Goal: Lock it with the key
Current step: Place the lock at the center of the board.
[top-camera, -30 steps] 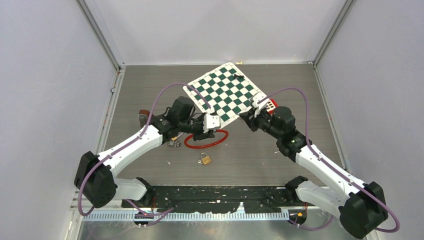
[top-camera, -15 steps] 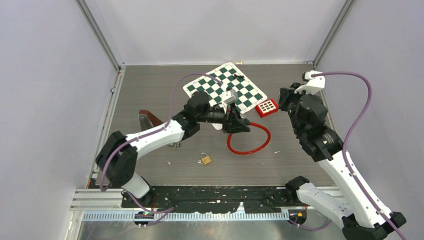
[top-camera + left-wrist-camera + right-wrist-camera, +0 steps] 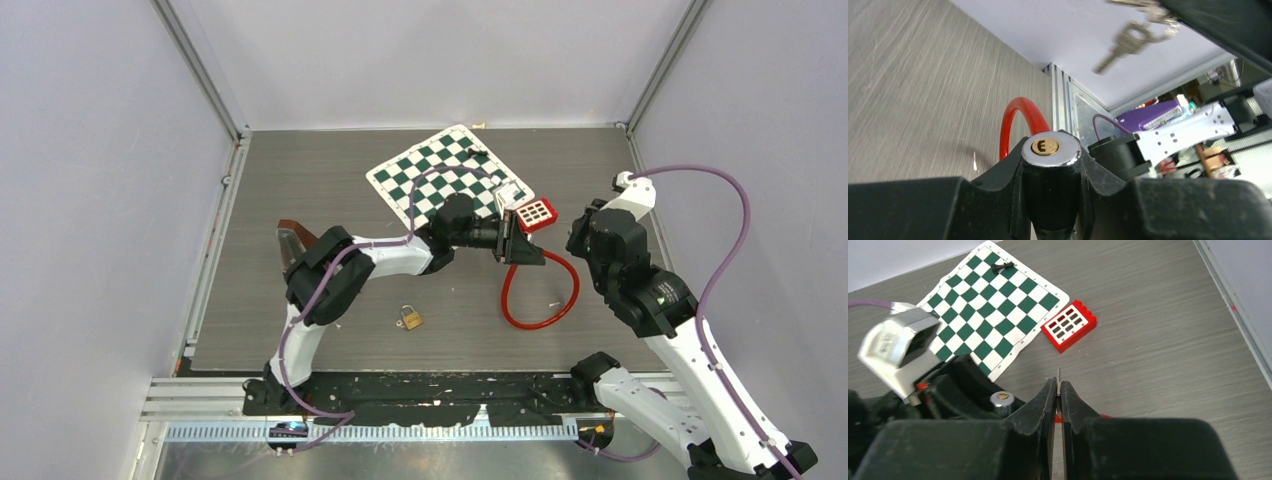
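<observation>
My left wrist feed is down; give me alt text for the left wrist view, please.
The left gripper clamps a black lock cylinder, its chrome face and brass keyhole toward the camera. A red cable arcs behind it over the wood-grain table, and blurred keys dangle near the top, clear of the keyhole.

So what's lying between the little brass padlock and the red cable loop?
Only bare grey tabletop separates padlock from cable, seen from the top camera.

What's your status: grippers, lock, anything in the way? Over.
Left gripper shut on lock, keyhole exposed. Right gripper shut on key, not yet inserted. Nothing between them.
</observation>
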{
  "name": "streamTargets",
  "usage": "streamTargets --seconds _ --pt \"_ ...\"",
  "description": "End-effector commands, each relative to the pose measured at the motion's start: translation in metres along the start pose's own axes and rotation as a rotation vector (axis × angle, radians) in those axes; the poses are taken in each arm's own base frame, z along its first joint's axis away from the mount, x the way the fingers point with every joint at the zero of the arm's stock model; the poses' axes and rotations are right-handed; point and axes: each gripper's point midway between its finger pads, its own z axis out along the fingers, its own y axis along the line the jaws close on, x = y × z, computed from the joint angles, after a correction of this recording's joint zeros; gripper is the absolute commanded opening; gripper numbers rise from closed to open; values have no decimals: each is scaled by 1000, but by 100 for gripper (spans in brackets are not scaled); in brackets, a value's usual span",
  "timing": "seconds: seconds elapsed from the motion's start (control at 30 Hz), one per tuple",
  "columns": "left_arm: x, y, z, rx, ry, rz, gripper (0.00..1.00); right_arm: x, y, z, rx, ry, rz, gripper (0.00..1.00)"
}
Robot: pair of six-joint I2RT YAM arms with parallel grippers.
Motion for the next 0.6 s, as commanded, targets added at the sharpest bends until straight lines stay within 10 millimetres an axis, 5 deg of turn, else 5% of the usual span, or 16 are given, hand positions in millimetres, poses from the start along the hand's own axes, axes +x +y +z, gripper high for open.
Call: streamTargets --seconds 0.0,0.13,0.23,0.47,0.57 --pt "-5 6 12 -21 -70 -95 1 32 -9 2 39 92 26 13" --pt "18 42 10 -150 -26 -164 3 73 -4 10 11 213 40 9" --pt "34 64 0 -271 -1 -174 14 105 -5 16 19 304 45 9" --pt "57 100 -31 -504 35 -128 63 171 -9 26 32 480 51 6" --pt "49 104 -48 -600 15 -49 72 183 -10 29 33 511 51 5"
